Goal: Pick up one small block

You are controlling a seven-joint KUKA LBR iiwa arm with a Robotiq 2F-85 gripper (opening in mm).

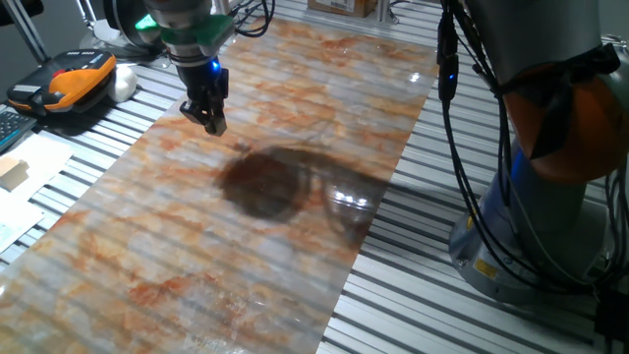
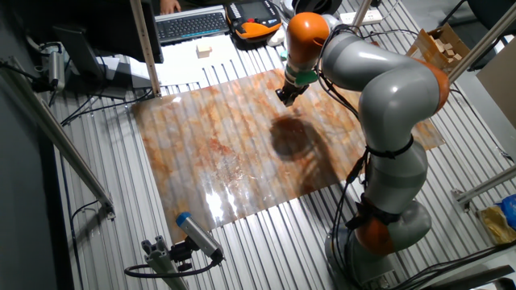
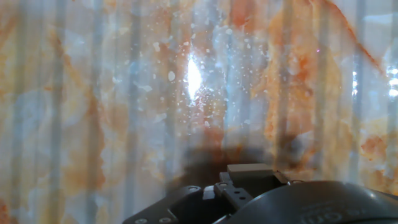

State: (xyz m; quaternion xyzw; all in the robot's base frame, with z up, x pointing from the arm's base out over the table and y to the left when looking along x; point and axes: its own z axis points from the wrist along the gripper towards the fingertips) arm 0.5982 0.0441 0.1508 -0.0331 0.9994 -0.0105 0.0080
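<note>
My gripper [image 1: 213, 122] hangs a little above the far left part of the marbled orange mat [image 1: 197, 256]. Its fingers are drawn together. In the hand view a small tan-grey block face [image 3: 250, 168] shows between the fingertips, and this looks like the small block held in the gripper [image 3: 249, 182]. In the first fixed view a pale bit [image 1: 218, 126] shows at the fingertips. In the other fixed view the gripper [image 2: 286, 98] is near the mat's far edge [image 2: 242, 80], and the block is too small to make out. No other small block lies on the mat.
A larger pale wooden block [image 1: 12, 174] lies off the mat on the left; it also shows in the other fixed view [image 2: 203, 50]. An orange-black device [image 1: 74, 79] and a keyboard [image 2: 189, 24] are beyond. A box of wooden pieces [image 2: 443, 44] stands far right. The arm's base [image 1: 531, 216] is on the right.
</note>
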